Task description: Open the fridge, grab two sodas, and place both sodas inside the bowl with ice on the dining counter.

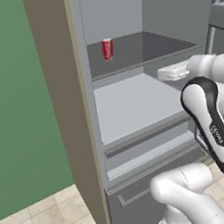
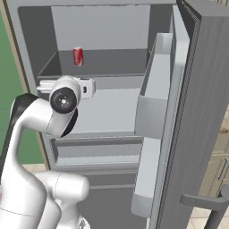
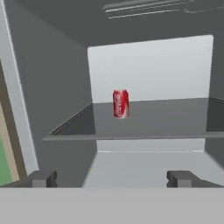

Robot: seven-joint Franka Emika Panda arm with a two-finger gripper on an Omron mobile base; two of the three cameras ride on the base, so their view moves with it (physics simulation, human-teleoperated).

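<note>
- The red soda can [image 3: 120,103] stands upright, long axis vertical, lettering running up its side, on the upper shelf [image 3: 148,118] inside the open fridge [image 1: 128,107].
- The fingers [image 3: 112,178] are spread wide apart and hold nothing; the can is ahead of them and higher, roughly centred between the two tips, well apart from both.
- Hand view: the shelf's front edge runs level across, between the fingers and the can; the can sits a little back from that edge, towards the left half of the shelf, with the pale rear wall behind it.
- Left base view: the can [image 1: 107,49] is near the left inner wall, with open shelf to its right; a lower pale shelf [image 1: 133,103] and a drawer with a handle lie beneath.
- Right base view: the door [image 2: 197,116] hangs open on the right, its inner bins [image 2: 154,96] facing the cavity; the can [image 2: 78,56] stands above and just beyond the hand.
- Free room lies around the can on all sides; nothing else stands on its shelf.
</note>
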